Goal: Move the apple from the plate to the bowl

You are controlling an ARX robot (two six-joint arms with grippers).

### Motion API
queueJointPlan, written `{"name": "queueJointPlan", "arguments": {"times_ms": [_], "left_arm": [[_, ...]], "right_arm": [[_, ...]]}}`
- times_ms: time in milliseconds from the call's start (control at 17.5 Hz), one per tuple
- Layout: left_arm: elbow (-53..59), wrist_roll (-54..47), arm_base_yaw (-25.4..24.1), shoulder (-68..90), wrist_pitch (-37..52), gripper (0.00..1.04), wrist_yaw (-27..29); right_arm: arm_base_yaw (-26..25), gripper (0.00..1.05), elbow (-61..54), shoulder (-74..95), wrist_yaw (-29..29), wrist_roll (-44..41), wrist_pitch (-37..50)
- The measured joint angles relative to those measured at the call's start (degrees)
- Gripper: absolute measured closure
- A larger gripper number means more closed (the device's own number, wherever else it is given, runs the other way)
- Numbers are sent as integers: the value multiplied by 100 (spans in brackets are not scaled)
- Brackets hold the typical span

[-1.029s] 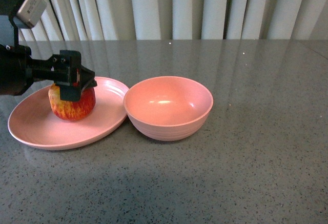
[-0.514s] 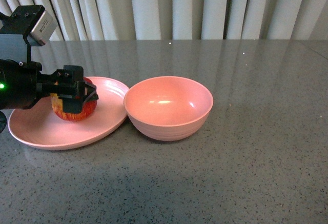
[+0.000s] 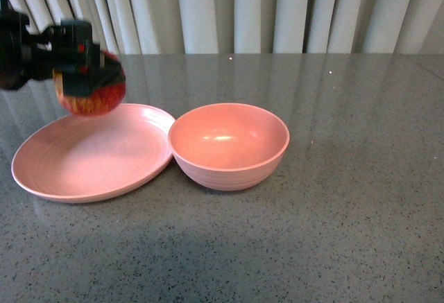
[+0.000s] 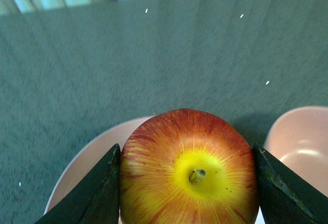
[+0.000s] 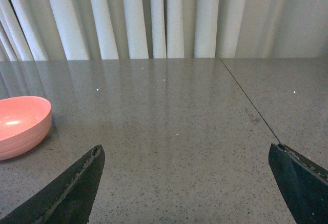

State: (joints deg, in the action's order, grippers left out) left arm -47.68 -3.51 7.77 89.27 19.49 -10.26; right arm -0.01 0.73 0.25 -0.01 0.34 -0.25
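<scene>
Two left jaws clamped on apple (image 4: pixel 169 183) (stem seen only by wrist), above plate (image 3: pixel 90 159), right jaws apart.

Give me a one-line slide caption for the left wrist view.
Left gripper holds the apple above the plate, with the bowl alongside.

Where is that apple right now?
In the front view the apple is at far left, clamped in the left gripper and held in the air above the plate; the bowl stands lower down to its right.
</scene>
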Motion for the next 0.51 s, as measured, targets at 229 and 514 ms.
{"name": "queueJointPlan", "arguments": {"times_ms": [229,514], "left_arm": [[-461,-7,933,-507,-269,40,190],[-772,61,1996,236,-223,40,538]], "right_arm": [[0,7,0,0,0,0,2],[0,7,0,0,0,0,0]]}}
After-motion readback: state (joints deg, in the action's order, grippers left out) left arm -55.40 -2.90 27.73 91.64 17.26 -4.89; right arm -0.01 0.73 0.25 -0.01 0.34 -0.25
